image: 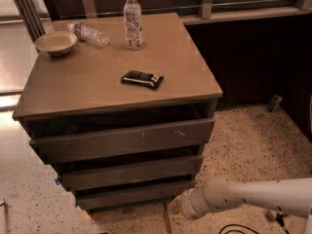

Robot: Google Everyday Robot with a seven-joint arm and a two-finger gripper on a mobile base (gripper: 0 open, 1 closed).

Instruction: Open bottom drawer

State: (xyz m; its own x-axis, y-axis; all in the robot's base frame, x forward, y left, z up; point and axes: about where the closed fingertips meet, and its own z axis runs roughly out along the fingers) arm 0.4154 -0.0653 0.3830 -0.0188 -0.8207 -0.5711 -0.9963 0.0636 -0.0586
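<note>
The bottom drawer (131, 195) is the lowest and shortest dark grey-brown front of the cabinet, just above the floor, and looks closed. The middle drawer (131, 172) and the tall scratched top drawer (122, 140) sit above it. My gripper (172, 209) is at the end of the white arm (243, 196), which reaches in from the right, low over the floor. The gripper is just below and in front of the bottom drawer's right end. Its tip is pale and partly hidden by the wrist.
On the cabinet top (87, 87) stand an upright water bottle (132, 21), a lying bottle (89, 33), a bowl (55, 43) and a black packet (142, 79). A dark wall panel (253, 57) is at the right. A cable (234, 228) lies on the speckled floor.
</note>
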